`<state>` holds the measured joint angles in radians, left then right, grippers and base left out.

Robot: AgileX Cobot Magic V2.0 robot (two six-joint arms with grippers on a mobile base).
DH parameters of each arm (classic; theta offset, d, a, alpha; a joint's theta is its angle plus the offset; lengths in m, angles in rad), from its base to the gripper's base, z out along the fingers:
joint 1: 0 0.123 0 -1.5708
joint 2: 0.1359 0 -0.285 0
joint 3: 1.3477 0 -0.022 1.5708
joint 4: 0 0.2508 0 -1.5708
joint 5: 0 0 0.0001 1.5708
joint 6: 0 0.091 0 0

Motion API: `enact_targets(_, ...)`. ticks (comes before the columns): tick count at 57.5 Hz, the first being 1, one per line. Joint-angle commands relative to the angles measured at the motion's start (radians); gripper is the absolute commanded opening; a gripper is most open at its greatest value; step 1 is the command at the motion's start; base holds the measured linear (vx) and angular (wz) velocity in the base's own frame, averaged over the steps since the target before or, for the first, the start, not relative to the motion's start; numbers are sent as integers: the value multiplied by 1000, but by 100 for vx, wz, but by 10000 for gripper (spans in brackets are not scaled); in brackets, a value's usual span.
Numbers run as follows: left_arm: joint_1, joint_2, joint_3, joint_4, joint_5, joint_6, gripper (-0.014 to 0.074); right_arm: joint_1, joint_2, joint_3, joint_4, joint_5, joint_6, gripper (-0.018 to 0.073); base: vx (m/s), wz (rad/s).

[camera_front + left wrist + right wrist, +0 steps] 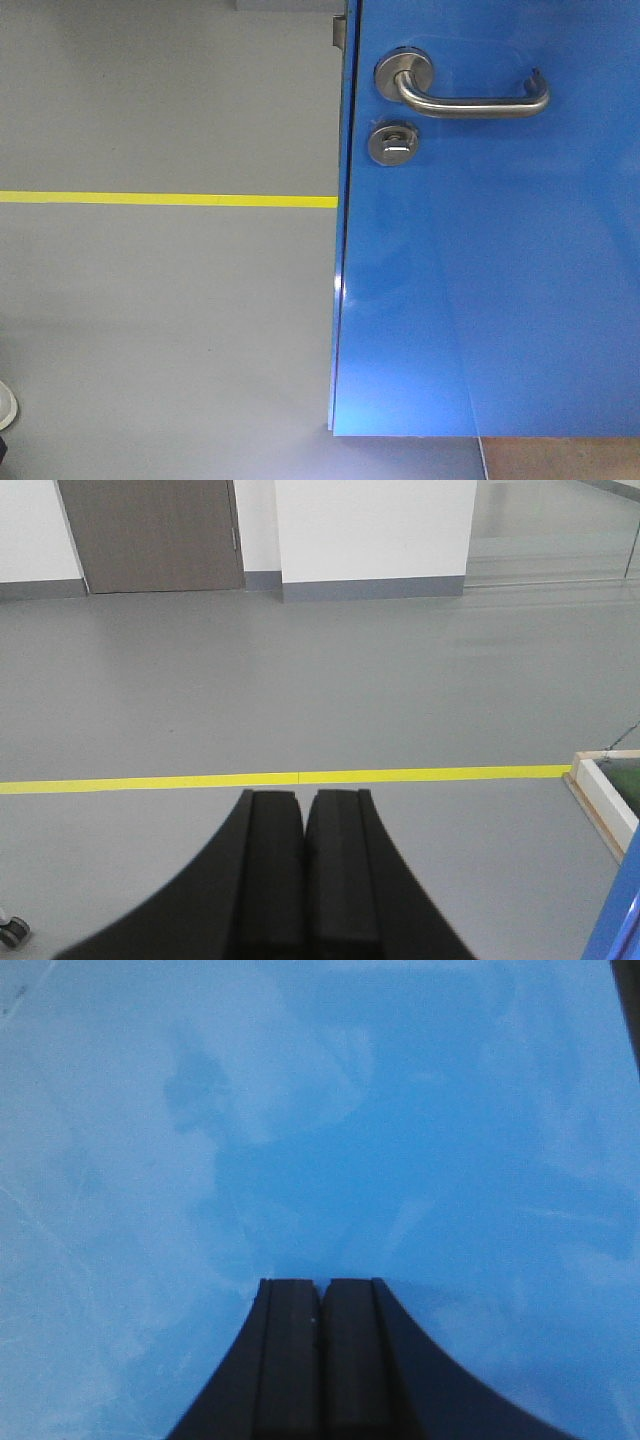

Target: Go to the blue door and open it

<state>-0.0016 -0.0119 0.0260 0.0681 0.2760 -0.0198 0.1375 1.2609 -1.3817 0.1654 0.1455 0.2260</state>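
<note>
One blue door (500,280) fills the front view's right, one lever handle (470,98), one thumb-turn (392,142); its top is cut off. Left gripper (303,810) pinched closed, empty, over grey floor; right gripper (320,1295) closed, empty, facing the blue panel.

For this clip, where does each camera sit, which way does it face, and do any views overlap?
Front view: faces the blue door, lever handle and grey floor; no robot parts.
Left wrist: behind the shut left pincer, facing open floor and a far wall.
Right wrist: behind the shut right pincer, facing the door.
Front and left wrist share the yellow floor line.
</note>
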Motion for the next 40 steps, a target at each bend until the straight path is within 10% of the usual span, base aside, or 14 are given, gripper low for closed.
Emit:
enact_targets(1, -6, -12, -26, -3, -85, -7, 73, 0, -17, -31, -4, -87, -7, 12, 0, 0)
enact_targets(21, -6, -12, -26, -3, -85, -7, 73, 0, -35, 4, -65, -78, -35, 12, 0, 0)
enact_targets(40, -6, -12, -26, -3, -85, -7, 73, 49, -476, 560, -244, -113, -142, 12, 0, 0)
